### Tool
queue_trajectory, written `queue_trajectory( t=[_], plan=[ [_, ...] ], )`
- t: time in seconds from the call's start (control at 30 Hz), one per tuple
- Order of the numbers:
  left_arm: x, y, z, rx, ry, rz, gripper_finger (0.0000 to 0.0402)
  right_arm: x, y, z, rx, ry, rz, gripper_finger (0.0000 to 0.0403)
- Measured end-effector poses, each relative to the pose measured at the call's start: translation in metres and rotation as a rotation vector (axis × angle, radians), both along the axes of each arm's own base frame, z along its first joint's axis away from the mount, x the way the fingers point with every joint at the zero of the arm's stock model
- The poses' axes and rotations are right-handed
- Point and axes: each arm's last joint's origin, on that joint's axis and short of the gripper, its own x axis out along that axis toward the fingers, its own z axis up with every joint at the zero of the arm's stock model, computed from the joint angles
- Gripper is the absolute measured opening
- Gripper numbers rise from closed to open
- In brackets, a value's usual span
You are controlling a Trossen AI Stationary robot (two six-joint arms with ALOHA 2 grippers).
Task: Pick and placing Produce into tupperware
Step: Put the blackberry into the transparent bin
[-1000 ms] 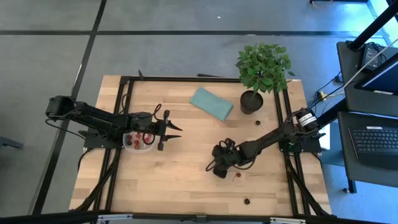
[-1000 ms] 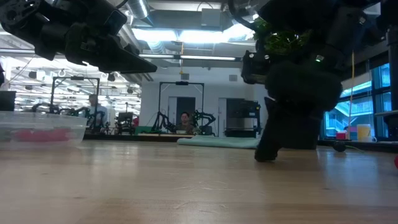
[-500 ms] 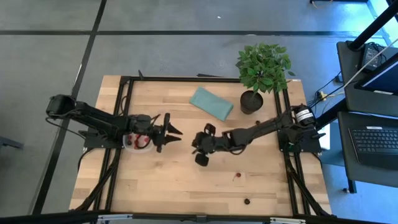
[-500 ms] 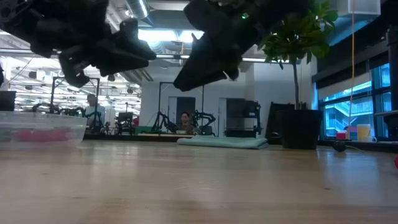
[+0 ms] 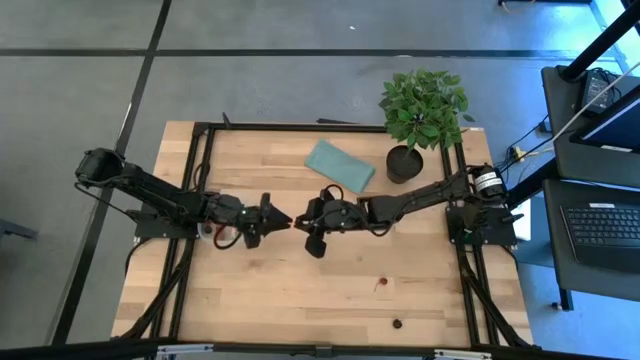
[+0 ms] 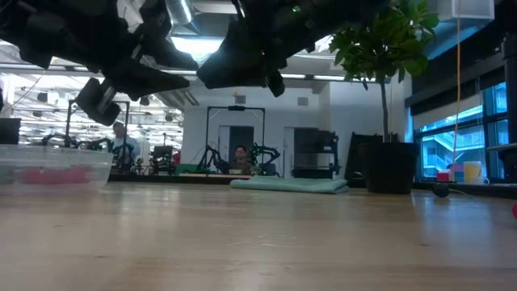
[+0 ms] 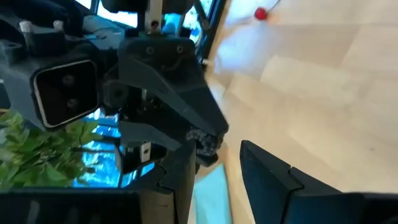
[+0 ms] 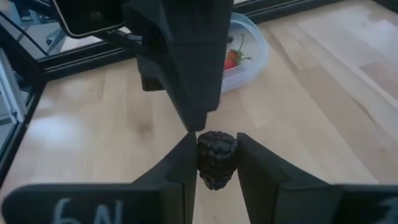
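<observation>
Table [image 5: 300, 300]: pale wood, black frame. At the far side you have a potted plant [image 5: 422, 115] and a teal pad [image 5: 339, 165], both well clear of the work.

Both arms meet over mid-table, raised above the wood. The right gripper [image 8: 216, 163] pinches a dark blackberry [image 8: 216, 157] between its fingertips, jaws closed on its sides. The left gripper [image 7: 214, 163] faces it nose to nose, nearly touching; in the right wrist view its fingers seem to come together to a closed point just above the berry, while its own wrist view shows a gap between them, so treat it as part open.

The tupperware [image 8: 244, 51] sits on the left half of the table, behind the left gripper, with red fruit [image 8: 231, 57] already in it. Two loose fruits lie on the near right side: a red one [image 5: 380, 283] and a dark one [image 5: 397, 323], well apart.

Handling, as judgement: the blackberry looks light, soft, lumpy, easily crushed and likely juicy. Hold it across the widest part with the least squeeze; if you hand it over, take the free end and release gently.
</observation>
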Motion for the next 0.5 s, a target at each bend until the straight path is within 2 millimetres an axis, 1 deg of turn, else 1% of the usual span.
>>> queue_trajectory(
  t=[0.2,0.5],
  plan=[
    [0.0006,0.0032,0.0008,-0.013,-0.009,0.031,0.0121,0.0009,0.0002,0.0018,0.003,-0.02,0.002,0.0095],
    [0.0009,0.0031,0.0021,-0.012,-0.023,0.03,0.0121,0.0009,-0.0001,0.0018,0.002,-0.019,0.001,0.0095]
  ],
)
